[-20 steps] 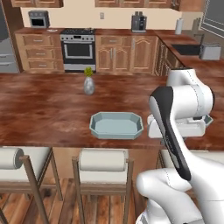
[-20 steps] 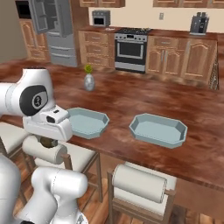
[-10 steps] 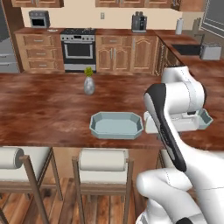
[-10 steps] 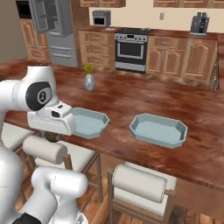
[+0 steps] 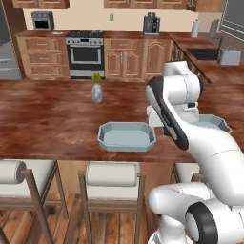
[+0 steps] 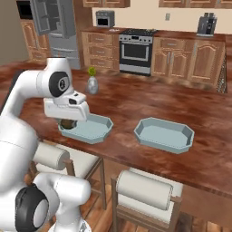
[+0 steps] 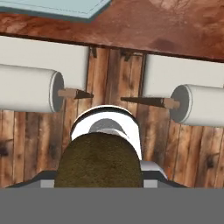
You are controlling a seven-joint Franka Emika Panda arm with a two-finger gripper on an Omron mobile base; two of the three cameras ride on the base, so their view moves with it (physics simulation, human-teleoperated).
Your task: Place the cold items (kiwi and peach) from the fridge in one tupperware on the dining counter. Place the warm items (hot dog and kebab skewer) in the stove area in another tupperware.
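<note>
Blue-grey tupperwares [image 6: 164, 134] [image 6: 90, 128] – kiwi [image 6: 68, 123] in gripper [image 6: 69, 123]

A rendered home kitchen, seen from the dining side. A steel oven [image 5: 86, 53] under a black cooktop [image 5: 86, 34] stands against the far wall, flanked by reddish wood cabinets [image 5: 125, 61] with drawers and panelled doors. A microwave [image 5: 43, 20] and a coffee maker [image 5: 151, 24] sit on the tops beside it; a sink [image 5: 202, 53] is set into the side run at right. A tall grey fridge [image 6: 58, 27] stands open in the corner. In front, a long dark wood bench [image 5: 47, 119] carries a small vase [image 5: 96, 91] with a green sprig, with cushioned stools [image 5: 113, 181] along its near edge over a plank floor [image 7: 113, 83].
</note>
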